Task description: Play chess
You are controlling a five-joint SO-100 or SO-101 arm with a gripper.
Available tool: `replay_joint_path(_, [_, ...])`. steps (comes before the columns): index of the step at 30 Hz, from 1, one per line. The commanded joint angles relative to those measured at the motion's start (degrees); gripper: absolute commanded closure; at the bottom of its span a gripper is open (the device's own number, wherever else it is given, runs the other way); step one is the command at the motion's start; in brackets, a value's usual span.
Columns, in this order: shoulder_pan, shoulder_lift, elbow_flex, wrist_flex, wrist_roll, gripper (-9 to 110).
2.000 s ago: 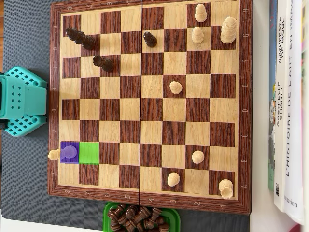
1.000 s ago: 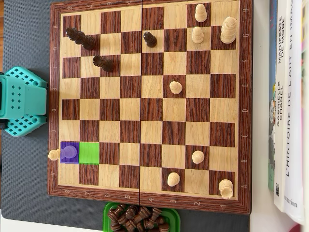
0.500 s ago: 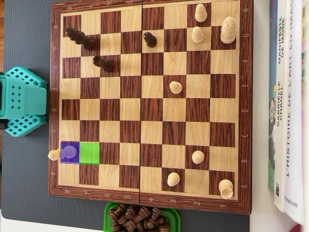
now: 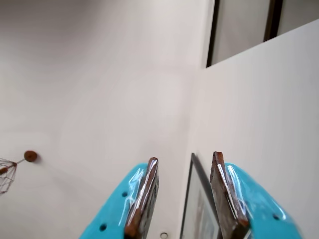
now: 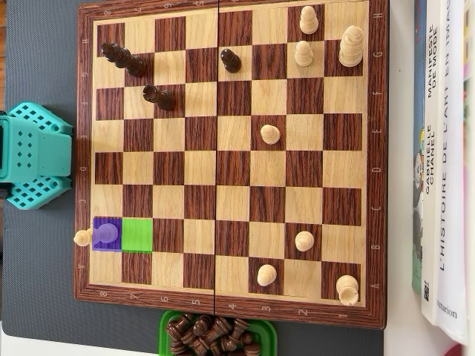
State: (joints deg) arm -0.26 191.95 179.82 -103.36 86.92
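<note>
Overhead view: wooden chessboard (image 5: 230,159) on a dark mat, teal arm base (image 5: 33,156) at the left edge, outside the board. Near the lower left corner, one purple-tinted square (image 5: 107,234) beside one green-tinted square (image 5: 137,235). On the purple square, a tall light piece (image 5: 95,236), lying or leaning toward the board's left border. Three dark pieces (image 5: 125,59) grouped upper left, a fourth dark pawn (image 5: 231,60) near top centre. Light pieces scattered along the right half, including a tall piece (image 5: 351,46) at upper right and another (image 5: 346,288) at lower right. Below the board, a green tray (image 5: 263,330) holding captured dark pieces. Stacked books (image 5: 444,163) on the right.

Wrist view: teal gripper (image 4: 183,164) aimed up and away at a pale wall, no board or piece in sight. Two brown-padded fingers (image 4: 144,196) parted by a moderate gap, nothing between them, only a dark-framed picture (image 4: 199,204) on the wall seen through the gap. Gripper itself out of sight in the overhead view, so well apart from the highlighted piece, exact position relative to the board impossible to tell.
</note>
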Motion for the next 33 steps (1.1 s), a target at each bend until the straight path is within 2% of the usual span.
replay_joint_path(1, [0.2,-0.2,1.1,-0.1,-0.1,85])
replay_joint_path(22, [0.4,-0.4,1.1,0.3,-0.7,86])
replay_joint_path(33, [3.7,-0.3,1.2,18.1,-0.7,86])
